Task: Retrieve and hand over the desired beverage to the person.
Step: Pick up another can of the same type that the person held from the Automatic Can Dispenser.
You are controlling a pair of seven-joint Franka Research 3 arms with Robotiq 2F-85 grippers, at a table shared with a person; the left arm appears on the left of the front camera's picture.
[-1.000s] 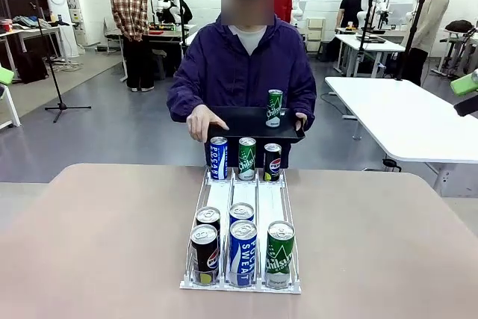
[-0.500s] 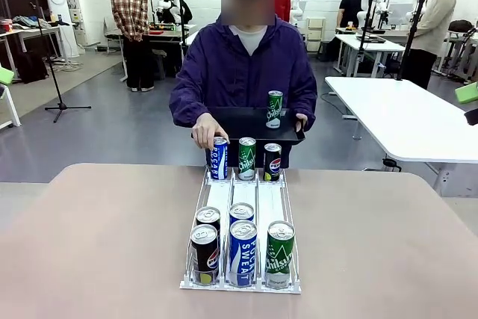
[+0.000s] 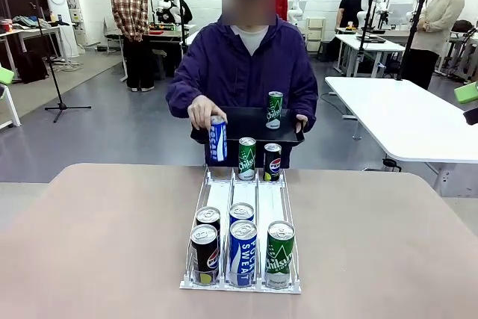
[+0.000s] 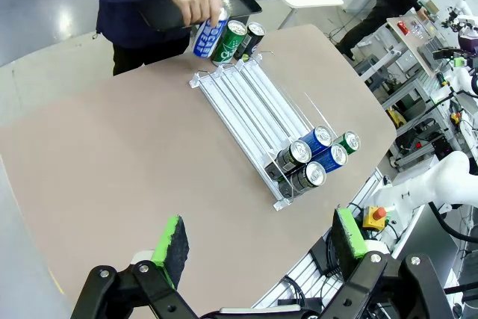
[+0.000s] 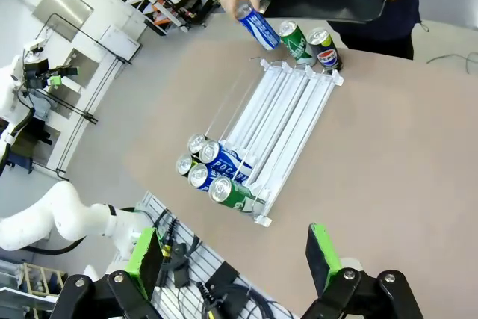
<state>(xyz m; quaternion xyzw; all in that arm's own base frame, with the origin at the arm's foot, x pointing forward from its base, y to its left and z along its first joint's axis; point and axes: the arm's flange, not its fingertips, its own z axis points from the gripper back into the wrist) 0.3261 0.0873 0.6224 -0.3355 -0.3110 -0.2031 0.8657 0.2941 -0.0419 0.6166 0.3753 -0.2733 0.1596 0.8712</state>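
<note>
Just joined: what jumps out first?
The person's hand holds a blue Pocari Sweat can tilted above the far end of the can rack, by a black tray carrying a green Chilsung can. Five cans crowd the rack's near end; the left gripper and right gripper hang open overhead.

The room is lit brightly and evenly from above. Only soft, pale shadows are seen on the brown bench (image 3: 97,244) around the white rack (image 3: 220,199). Small bright spots are seen on the tops of the cans (image 3: 243,252). Light is bounced off the shiny grey floor (image 3: 112,125). The front view is sharp. In both wrist views, straight lines are bent near the edges, so the bench looks round.
</note>
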